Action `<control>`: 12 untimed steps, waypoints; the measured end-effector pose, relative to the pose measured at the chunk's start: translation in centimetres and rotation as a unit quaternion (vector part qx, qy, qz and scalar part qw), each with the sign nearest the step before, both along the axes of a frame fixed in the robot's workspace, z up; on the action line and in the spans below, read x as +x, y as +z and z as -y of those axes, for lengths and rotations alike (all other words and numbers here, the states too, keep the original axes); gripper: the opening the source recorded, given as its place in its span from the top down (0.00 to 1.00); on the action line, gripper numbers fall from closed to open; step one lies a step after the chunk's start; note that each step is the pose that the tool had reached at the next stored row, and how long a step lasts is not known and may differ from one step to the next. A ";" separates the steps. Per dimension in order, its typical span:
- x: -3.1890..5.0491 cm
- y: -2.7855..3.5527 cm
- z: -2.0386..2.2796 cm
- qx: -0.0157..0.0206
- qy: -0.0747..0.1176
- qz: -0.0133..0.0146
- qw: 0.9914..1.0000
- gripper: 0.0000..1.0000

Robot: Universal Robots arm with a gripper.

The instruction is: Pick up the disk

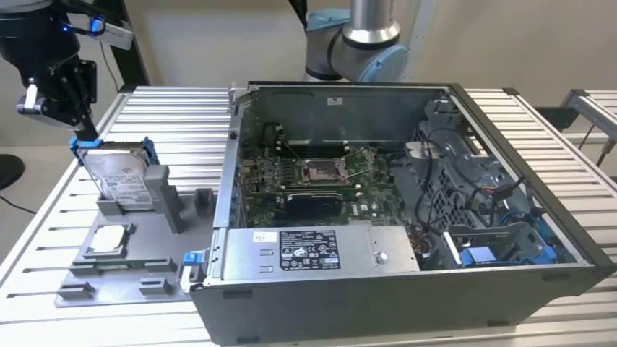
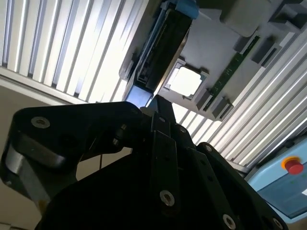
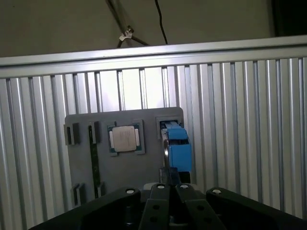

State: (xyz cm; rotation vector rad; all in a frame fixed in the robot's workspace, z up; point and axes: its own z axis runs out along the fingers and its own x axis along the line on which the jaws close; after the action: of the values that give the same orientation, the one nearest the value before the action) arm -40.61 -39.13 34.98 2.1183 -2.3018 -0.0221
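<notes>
The disk (image 1: 121, 177) stands upright in a slot of the grey holder plate (image 1: 126, 271) at the exterior view's left, its white label facing out and a blue bracket around its edges. My black gripper (image 1: 87, 136) reaches down onto the disk's top corner and is shut on the thin blue bracket edge there. In the first wrist view the disk (image 3: 176, 148) appears edge-on, running straight into my gripper (image 3: 169, 184). In the second wrist view the disk (image 2: 160, 48) lies just beyond my gripper (image 2: 154, 101). The disk's lower part sits in the holder.
A small square silver chip (image 1: 108, 238) lies in a pocket of the holder plate, close beside the disk. An open computer case (image 1: 386, 210) stands at the exterior view's right. The ribbed aluminium table (image 1: 164, 108) carries everything, and a second robot arm (image 1: 362, 36) rises behind the case.
</notes>
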 end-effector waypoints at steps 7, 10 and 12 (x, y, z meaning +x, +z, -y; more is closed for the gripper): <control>-0.01 0.00 0.00 0.001 0.000 0.000 1.000 0.00; -0.02 0.00 0.00 0.002 0.000 0.000 1.000 0.00; -0.02 -0.04 0.00 0.003 0.000 0.000 1.000 0.00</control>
State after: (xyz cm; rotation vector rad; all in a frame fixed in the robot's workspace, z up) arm -40.63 -39.13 34.94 2.1217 -2.3041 -0.0270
